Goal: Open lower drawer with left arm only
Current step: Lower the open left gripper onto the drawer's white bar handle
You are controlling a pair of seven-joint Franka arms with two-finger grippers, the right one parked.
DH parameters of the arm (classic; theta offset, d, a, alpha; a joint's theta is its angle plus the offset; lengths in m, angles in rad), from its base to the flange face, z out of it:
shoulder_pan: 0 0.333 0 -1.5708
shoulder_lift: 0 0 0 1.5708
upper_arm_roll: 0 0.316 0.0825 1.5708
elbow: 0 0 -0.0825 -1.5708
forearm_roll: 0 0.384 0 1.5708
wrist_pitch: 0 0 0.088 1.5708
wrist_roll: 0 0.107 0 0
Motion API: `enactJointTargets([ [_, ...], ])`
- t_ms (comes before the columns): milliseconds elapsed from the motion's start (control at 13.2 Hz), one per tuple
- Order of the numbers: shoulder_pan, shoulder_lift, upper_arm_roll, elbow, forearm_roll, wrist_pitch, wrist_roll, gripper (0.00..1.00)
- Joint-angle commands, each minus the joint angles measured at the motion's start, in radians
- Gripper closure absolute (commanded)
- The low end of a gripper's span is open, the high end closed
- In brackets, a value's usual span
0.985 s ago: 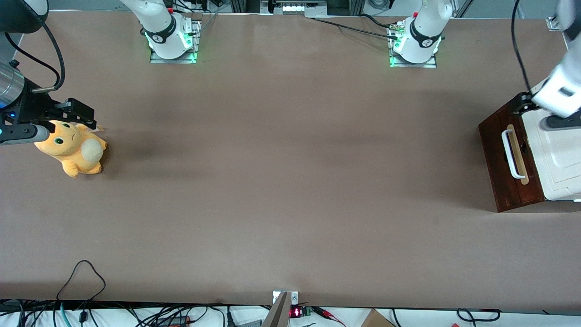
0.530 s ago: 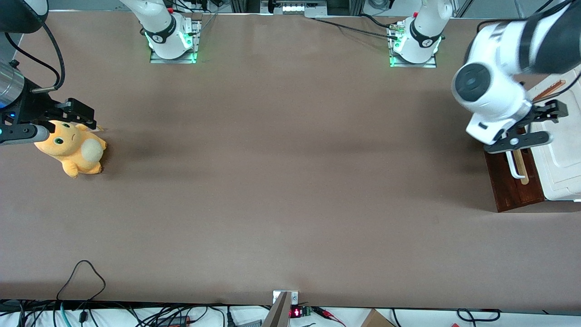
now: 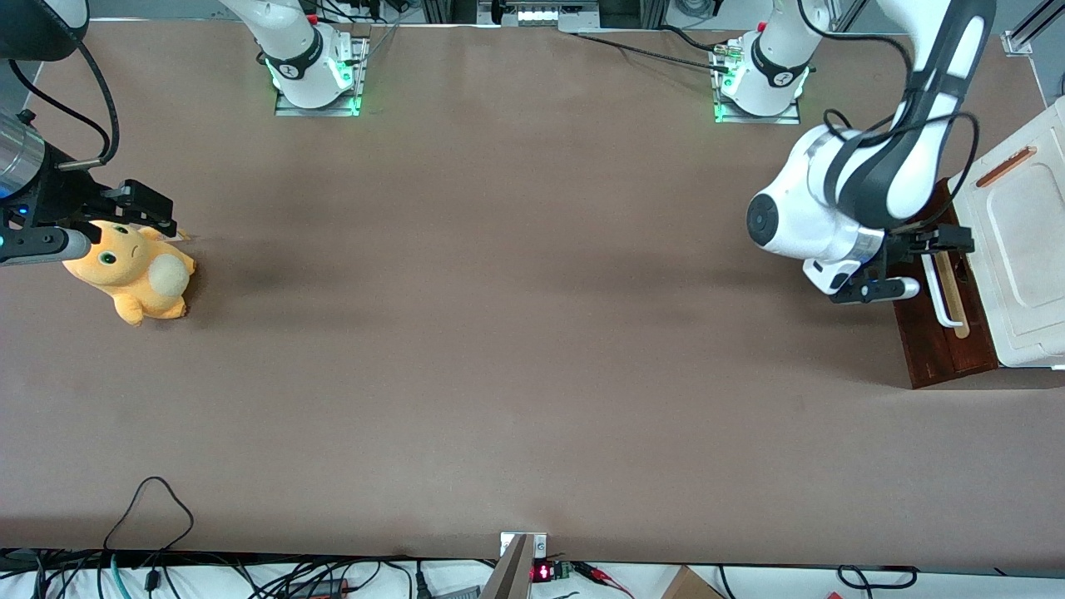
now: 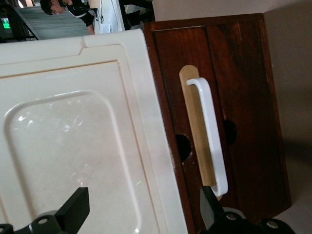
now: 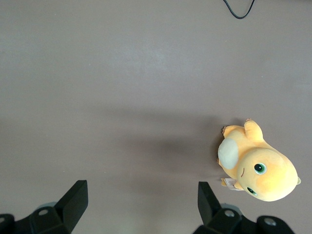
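Observation:
The lower drawer shows as a dark reddish-brown wooden front under the white moulded cabinet top. Its white bar handle lies on a pale wood strip. The left arm hangs over the table just in front of the drawer. Its gripper is open and holds nothing. It is above the cabinet's front edge. One finger is over the end of the handle, and the other finger is over the white top.
An orange plush toy lies toward the parked arm's end of the table. Two arm bases stand along the table edge farthest from the front camera. Cables trail at the nearest edge.
The left arm has swung from over the cabinet out to the table in front of the drawer. Its gripper now points at the drawer's handle.

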Motion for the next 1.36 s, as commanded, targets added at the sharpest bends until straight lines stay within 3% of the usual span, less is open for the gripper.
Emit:
enactJointTargets([
  [0,-0.006,0.049,0.008,0.003,0.051,-0.022,-0.025,0.00],
  [379,-0.023,0.042,0.038,-0.025,0.029,-0.030,0.051,0.00],
  [530,-0.029,0.038,0.040,-0.011,-0.033,-0.044,0.052,0.00],
  [606,-0.029,0.069,0.045,-0.008,-0.023,-0.039,0.014,0.00],
  [682,-0.038,0.121,0.051,-0.012,0.006,-0.048,-0.075,0.00],
  [833,-0.063,0.199,0.107,-0.052,0.142,-0.052,-0.233,0.00],
  [1136,-0.060,0.259,0.157,-0.077,0.294,-0.075,-0.331,0.00],
  [1288,-0.055,0.293,0.167,-0.077,0.324,-0.081,-0.404,0.00],
])
